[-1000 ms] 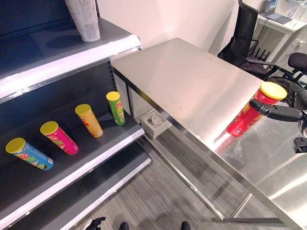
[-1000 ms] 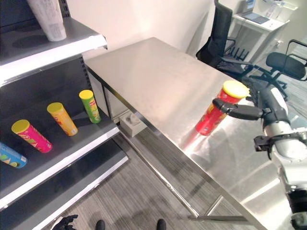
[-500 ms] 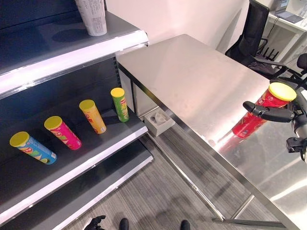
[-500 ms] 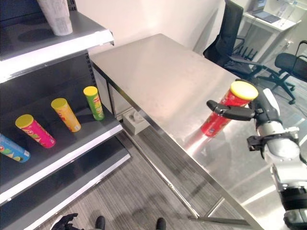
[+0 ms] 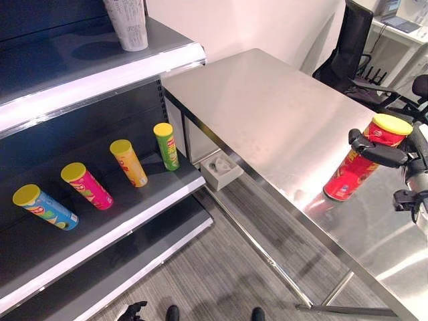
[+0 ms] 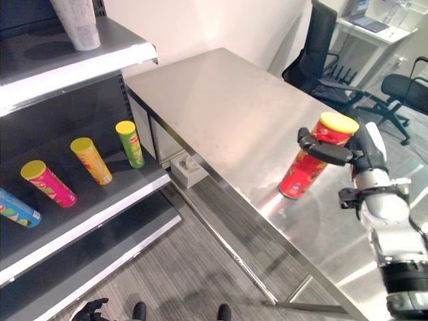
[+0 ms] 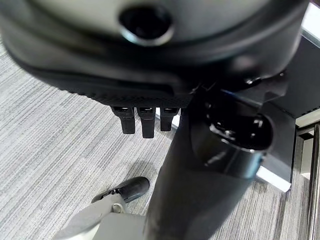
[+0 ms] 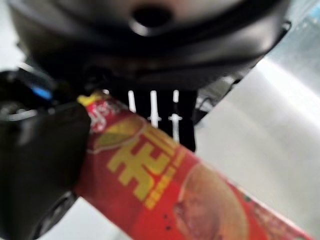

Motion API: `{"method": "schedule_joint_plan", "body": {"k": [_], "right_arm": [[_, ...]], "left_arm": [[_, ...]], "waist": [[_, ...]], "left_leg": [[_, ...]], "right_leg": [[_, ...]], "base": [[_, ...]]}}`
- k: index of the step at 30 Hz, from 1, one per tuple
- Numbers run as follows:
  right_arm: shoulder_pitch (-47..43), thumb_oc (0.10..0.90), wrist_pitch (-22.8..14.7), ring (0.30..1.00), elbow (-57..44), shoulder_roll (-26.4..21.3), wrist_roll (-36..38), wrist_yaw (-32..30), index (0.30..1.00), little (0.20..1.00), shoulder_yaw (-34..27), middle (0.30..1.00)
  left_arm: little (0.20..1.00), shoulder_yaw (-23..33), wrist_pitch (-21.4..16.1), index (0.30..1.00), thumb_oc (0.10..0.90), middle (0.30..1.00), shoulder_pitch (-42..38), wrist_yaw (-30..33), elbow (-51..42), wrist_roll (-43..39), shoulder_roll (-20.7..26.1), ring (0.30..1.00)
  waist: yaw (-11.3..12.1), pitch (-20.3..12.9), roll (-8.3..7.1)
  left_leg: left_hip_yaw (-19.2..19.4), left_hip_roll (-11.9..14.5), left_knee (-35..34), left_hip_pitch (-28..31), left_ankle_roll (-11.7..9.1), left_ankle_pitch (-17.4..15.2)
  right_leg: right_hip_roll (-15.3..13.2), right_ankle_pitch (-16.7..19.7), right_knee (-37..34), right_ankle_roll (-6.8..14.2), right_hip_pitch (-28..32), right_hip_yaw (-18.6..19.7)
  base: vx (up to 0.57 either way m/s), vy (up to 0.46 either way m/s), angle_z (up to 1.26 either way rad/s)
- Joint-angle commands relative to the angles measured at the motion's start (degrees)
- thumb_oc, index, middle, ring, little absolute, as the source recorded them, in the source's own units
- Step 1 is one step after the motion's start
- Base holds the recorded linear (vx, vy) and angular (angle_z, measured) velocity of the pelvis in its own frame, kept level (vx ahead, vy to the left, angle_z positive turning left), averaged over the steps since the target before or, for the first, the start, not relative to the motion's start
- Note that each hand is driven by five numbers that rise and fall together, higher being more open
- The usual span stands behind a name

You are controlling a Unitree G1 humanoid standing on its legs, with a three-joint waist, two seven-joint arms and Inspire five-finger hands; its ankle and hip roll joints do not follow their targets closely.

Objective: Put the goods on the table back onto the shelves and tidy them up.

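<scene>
The red can (image 6: 313, 159), a tall red snack tube with a yellow lid, sits at the right of the head views, tilted with its lid toward the upper right. Half a second ago the right robot hand (image 6: 348, 150) had its thumb stretched flat across the tube near the top; now thumb and fingers are wrapped round the upper part, just under the lid. The can's base looks lifted or rocked off the desk (image 5: 267, 114), with a red reflection under it, though I cannot tell whether it is fully clear of the steel. The right wrist view confirms the hold: red can wall (image 8: 165, 190) pinned between the dark thumb and the row of fingers (image 8: 165, 117). My reading is that the grasp is made and the carry to the shelves can begin.

The left robot hand (image 5: 132, 311) hangs low at the bottom edge of the left eye view, over the grey floor; its own wrist view shows its fingers (image 7: 142, 120) hanging relaxed, holding nothing.

The shelves fill the left of the frame. The middle shelf (image 5: 134, 221) carries four cans in a row: blue can (image 5: 44, 207) at the far left, pink can (image 5: 83, 186), orange can (image 5: 128, 162) and green can (image 5: 165, 146), all yellow-lidded. The upper shelf (image 5: 100, 80) holds a white printed tube (image 5: 127, 23) at the top of the frame. Free shelf shows to the left of the blue can, a likely spot for the red one.
</scene>
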Motion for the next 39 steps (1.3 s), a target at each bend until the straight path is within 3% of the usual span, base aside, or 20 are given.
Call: {"method": "schedule_joint_plan", "body": {"k": [1,8,13,14,16,17,18,22,23,25,26,27,28,29,31,33,35,36,37,39], "right_arm": [[-4.09,0.4,-8.54,0.3,-14.32,2.94,-1.21,-6.3,0.3,0.3,-10.51,0.3],[-4.99,0.4,-10.58,0.3,-23.51,9.18,1.51,-5.56,0.3,0.3,-10.1,0.3],[-6.42,0.4,-11.72,0.3,-28.1,11.59,5.69,-2.9,0.3,0.3,-8.42,0.3],[-6.3,0.4,-11.97,0.3,-28.43,11.75,6.15,-2.88,0.3,0.3,-8.32,0.3],[-6.26,0.4,-11.7,0.3,-28.99,11.57,6.44,-2.65,0.3,0.3,-7.73,0.3],[-5.76,0.4,-11.27,0.3,-29.23,12.04,6.59,-2.28,0.3,0.3,-6.85,0.3],[-5.46,0.4,-11.07,0.3,-29.44,12.55,6.44,-2.16,0.3,0.3,-6.58,0.3],[-4.84,0.4,-10.69,0.3,-31.54,14.1,5.03,-1.34,0.3,0.3,-4.61,0.3],[-4.87,0.4,-9.77,0.3,-32.31,14.55,3.32,-0.31,0.3,0.3,-1.95,0.3],[-4.23,0.4,-9.27,0.3,-32.69,15.08,2.16,0.44,0.3,0.3,-0.41,0.3],[-4.23,0.4,-9.27,0.3,-32.69,15.08,2.16,0.44,0.3,0.3,-0.41,0.3],[-4.23,0.4,-8.49,0.3,-33.12,15.8,-1.1,0.59,0.3,0.3,0.94,0.3],[-4.52,0.4,-7.88,0.3,-33.61,17.69,-6.48,0.09,0.3,0.3,2.49,0.3],[-4.58,0.4,-7.86,0.3,-33.61,17.73,-6.54,0.05,0.3,0.3,2.53,0.3],[-4.65,0.4,-7.84,0.3,-33.52,18.92,-8.66,-0.26,0.3,0.3,3.77,0.3],[-4.68,0.4,-7.0,0.3,-33.13,19.07,-12.78,-0.89,0.3,0.3,5.06,0.3],[-4.7,0.4,-6.87,0.3,-33.23,18.77,-14.74,-1.68,0.3,0.3,5.88,0.3],[-4.7,0.4,-6.87,0.3,-33.23,18.77,-14.74,-1.68,0.3,0.3,5.88,0.3],[-4.37,0.4,-7.06,0.3,-32.91,18.9,-15.16,-1.59,0.3,0.3,6.79,0.3],[-5.51,0.4,-6.4,0.3,-31.26,18.77,-17.27,-1.47,0.3,0.3,10.2,0.3]], "left_arm": [[0.9,0.27,-0.12,0.9,0.8,0.9,-1.52,2.09,1.51,2.43,2.15,0.9],[0.9,0.81,0.21,0.9,0.8,0.9,-0.57,1.94,1.03,2.25,2.06,0.9],[0.9,0.91,0.42,0.9,0.8,0.9,-0.47,1.81,-0.32,1.71,2.51,0.9],[0.9,0.71,0.43,0.9,0.8,0.9,-0.94,1.85,-0.75,1.48,2.61,0.9],[0.9,0.48,0.37,0.9,0.8,0.9,-1.64,1.98,-1.2,1.32,2.52,0.9],[0.9,0.39,0.29,0.9,0.8,0.9,-1.8,1.7,-2.2,1.7,2.55,0.9],[0.9,0.43,0.21,0.9,0.8,0.9,-1.99,1.67,-2.3,1.96,2.59,0.9],[0.9,0.62,-0.18,0.9,0.8,0.9,-2.19,1.95,-3.51,2.96,2.99,0.9],[0.9,0.94,-0.3,0.9,0.8,0.9,-2.19,2.73,-3.85,2.98,2.8,0.9],[0.9,1.04,-0.46,0.9,0.8,0.9,-2.5,2.92,-3.73,2.81,2.32,0.9],[0.9,1.04,-0.46,0.9,0.8,0.9,-2.5,2.92,-3.73,2.81,2.32,0.9],[0.9,1.2,-0.69,0.9,0.8,0.9,-2.41,2.55,-4.0,3.36,2.22,0.9],[0.9,1.37,-1.01,0.9,0.8,0.9,-3.28,3.33,-3.15,4.18,2.69,0.9],[0.9,1.4,-1.04,0.9,0.8,0.9,-3.33,3.34,-3.1,4.18,2.7,0.9],[0.9,1.56,-1.16,0.9,0.8,0.9,-3.74,4.0,-2.63,5.29,3.31,0.9],[0.9,2.24,-0.91,0.9,0.8,0.9,-4.09,4.04,-2.53,5.23,3.73,0.9],[0.9,2.31,-0.97,0.9,0.8,0.9,-4.72,4.51,-2.51,4.95,4.31,0.9],[0.9,2.31,-0.96,0.9,0.8,0.9,-4.72,4.51,-2.5,4.95,4.32,0.9],[0.9,1.96,-0.91,0.9,0.8,0.9,-4.66,4.33,-2.8,4.83,4.6,0.9],[0.9,1.84,-0.32,0.9,0.8,0.9,-4.92,4.43,-2.17,3.61,4.35,0.9]], "waist": [[1.37,-3.8,-1.35],[2.43,-3.94,-0.52],[5.05,-1.5,-0.45],[5.45,-0.35,-0.66],[5.2,0.96,-1.36],[4.98,1.42,-1.96],[4.63,1.46,-2.12],[3.13,1.07,-1.29],[2.7,0.08,0.38],[2.21,-0.61,1.36],[2.21,-0.61,1.36],[2.45,-0.89,1.57],[3.21,-0.11,0.82],[3.23,-0.13,0.66],[3.61,0.18,0.41],[3.23,0.77,0.26],[2.08,2.15,0.44],[2.12,2.09,0.4],[1.95,2.76,0.69],[1.78,3.82,0.68]], "left_leg": [[2.64,-0.75,0.18,0.47,1.38,-4.15],[0.49,1.0,0.18,-0.41,-0.08,-2.36],[-3.39,3.14,0.67,-4.58,-2.17,2.43],[-3.34,3.19,2.0,-6.4,-2.47,3.05],[0.87,4.01,6.2,-9.26,-1.49,2.25],[4.8,6.03,9.9,-8.53,-0.32,-0.19],[5.41,7.02,11.5,-7.84,-0.27,-1.3],[4.91,12.28,13.34,-2.84,-1.81,-1.4],[2.13,12.81,10.83,0.32,-3.96,-0.47],[2.26,11.49,7.39,1.21,-4.08,-3.77],[2.26,11.49,7.39,1.21,-4.08,-3.77],[3.93,9.36,6.08,1.02,-3.22,-5.68],[5.27,4.97,4.63,0.32,-0.95,-7.52],[5.33,4.79,4.69,0.23,-0.87,-7.52],[5.71,1.84,2.69,-0.38,0.57,-7.54],[5.07,-0.51,0.91,-0.66,1.89,-6.74],[3.85,-2.02,0.63,-1.36,3.02,-6.08],[3.9,-2.06,0.63,-1.43,3.03,-6.07],[2.75,-3.31,0.93,-2.16,4.05,-5.68],[0.37,-5.1,1.13,-3.23,5.45,-4.6]], "right_leg": [[1.9,-5.27,0.86,-0.27,0.71,-1.12],[3.97,-7.04,0.86,-1.88,1.64,-1.87],[7.1,-9.19,0.86,-3.84,2.37,-4.8],[6.98,-9.23,0.86,-4.07,2.7,-6.25],[5.88,-8.59,0.86,-4.31,2.46,-9.07],[4.84,-7.89,0.89,-4.46,2.04,-11.22],[4.23,-7.49,0.99,-4.44,1.71,-11.91],[2.07,-5.94,0.94,-3.29,0.76,-14.58],[-0.26,-3.68,1.16,-1.4,-0.64,-15.05],[-3.19,-1.11,1.28,0.08,-1.79,-15.83],[-3.19,-1.11,1.28,0.08,-1.79,-15.83],[-6.05,1.36,1.29,1.28,-3.51,-15.89],[-11.01,6.11,1.21,3.33,-6.32,-16.39],[-11.18,6.17,1.22,3.37,-6.46,-16.27],[-13.48,7.65,1.14,3.85,-7.7,-16.1],[-13.8,7.98,1.65,3.55,-9.03,-12.6],[-10.12,5.06,4.96,2.13,-11.01,-3.92],[-10.16,5.05,5.02,2.14,-11.16,-3.83],[-5.66,0.74,7.69,0.92,-10.64,0.24],[2.37,-3.64,10.74,-1.54,-11.86,2.29]], "base": [[-0.02,-0.101,0.15],[-0.06,-0.122,0.16],[-0.17,-0.151,0.4],[-0.27,-0.095,0.67],[-0.3,-0.008,1.23],[-0.29,0.059,1.36],[-0.23,0.094,1.12],[-0.12,0.262,0.53],[-0.1,0.576,0.63],[-0.1,0.461,0.47],[-0.13,0.446,0.77],[-0.22,0.725,0.57],[-0.22,0.729,0.22],[-0.21,0.57,0.08],[-0.09,0.329,0.31],[-0.06,0.331,0.34],[-0.06,0.245,0.41],[-0.04,0.236,0.25],[0.0,0.218,0.29],[0.02,0.198,0.73]]}}
